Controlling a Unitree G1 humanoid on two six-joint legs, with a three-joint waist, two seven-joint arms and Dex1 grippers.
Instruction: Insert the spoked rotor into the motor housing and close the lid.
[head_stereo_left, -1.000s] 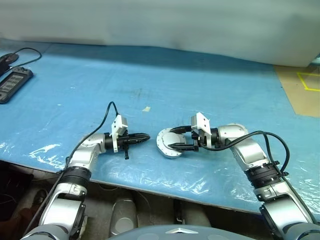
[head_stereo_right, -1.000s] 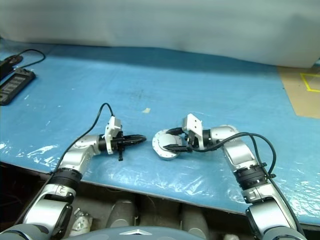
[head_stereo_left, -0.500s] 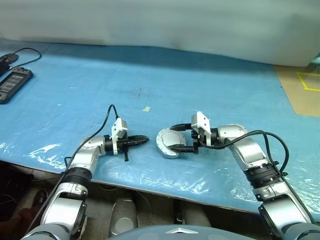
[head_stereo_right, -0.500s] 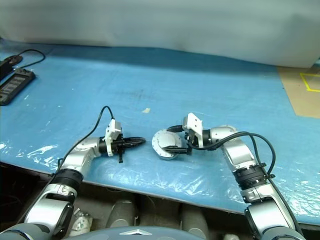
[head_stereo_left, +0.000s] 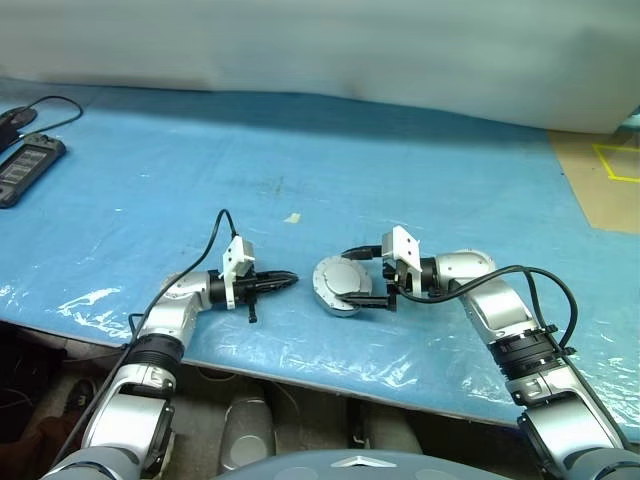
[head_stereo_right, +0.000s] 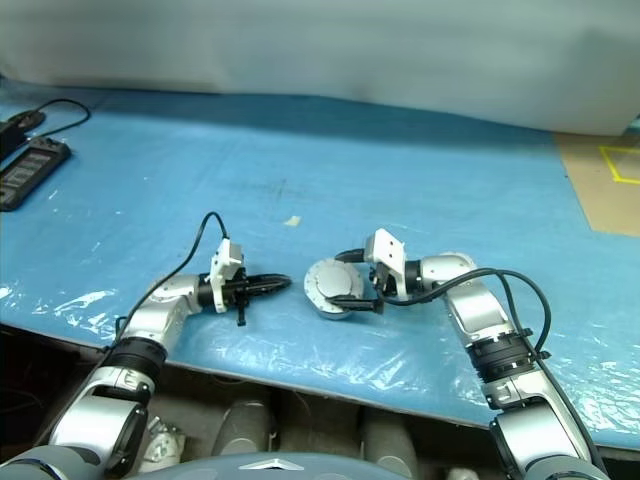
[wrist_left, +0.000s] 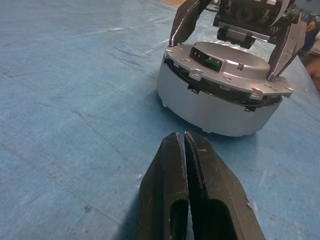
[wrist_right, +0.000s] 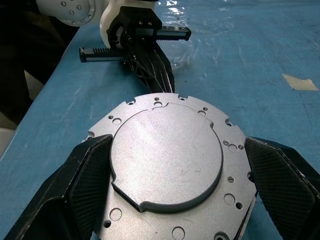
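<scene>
right jaws (head_stereo_left: 357, 285) had spread wide since a second earlier, now straddling the round silver ribless grey-faced lid (wrist_right: 167, 160) without gripping it. the lid sat slightly tilted on the shallow round silver motor housing (wrist_left: 210, 102), mid worktop near the front edge; likely placed but not fully seated. left jaws (wrist_left: 186, 150) clenched, empty, just left of the housing. black flat device (head_stereo_left: 28, 166) far left, tape scrap (head_stereo_left: 292, 217) behind; nothing in the way on the blue plastic-covered worktop (head_stereo_left: 420, 160).
</scene>
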